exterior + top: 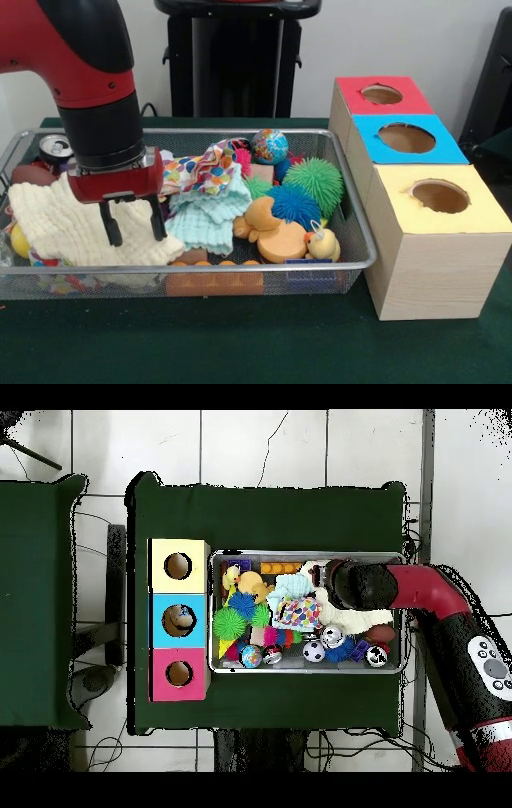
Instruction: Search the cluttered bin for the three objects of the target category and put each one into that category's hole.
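Observation:
My gripper (pixel 134 222) hangs open low over a cream cloth (pixel 72 228) at the left of the wire bin (pixel 240 133), with nothing between its fingers. Right of it lie a mint cloth (pixel 204 216) and a patterned cloth (pixel 200 170). Further right are a globe ball (pixel 270 146), a green spiky ball (pixel 318 180), a blue spiky ball (pixel 294 204), an orange duck (pixel 272 232) and a small yellow duck (pixel 322 242). In the overhead view the arm's wrist (pixel 352 584) covers the gripper above the bin (pixel 300 554).
Three boxes with round holes stand beside the bin: red top (pixel 382 94), blue top (pixel 406 138), yellow top (pixel 440 196). A soda can (pixel 54 148) stands at the bin's back left corner. An orange brick (pixel 214 280) lies against the front wall.

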Robot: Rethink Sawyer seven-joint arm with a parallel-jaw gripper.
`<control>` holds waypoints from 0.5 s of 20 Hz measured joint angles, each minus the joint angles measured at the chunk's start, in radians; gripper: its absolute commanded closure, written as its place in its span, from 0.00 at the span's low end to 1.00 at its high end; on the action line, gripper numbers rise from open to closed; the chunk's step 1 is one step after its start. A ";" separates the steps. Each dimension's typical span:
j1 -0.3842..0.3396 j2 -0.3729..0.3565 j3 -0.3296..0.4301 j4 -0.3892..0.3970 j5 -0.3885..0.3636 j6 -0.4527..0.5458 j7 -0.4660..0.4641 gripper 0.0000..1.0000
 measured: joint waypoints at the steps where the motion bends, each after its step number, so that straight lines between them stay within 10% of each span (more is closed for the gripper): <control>1: 0.000 0.000 -0.001 0.003 0.000 0.000 0.000 0.00; 10: 0.006 -0.007 -0.032 0.053 -0.006 0.000 0.000 0.00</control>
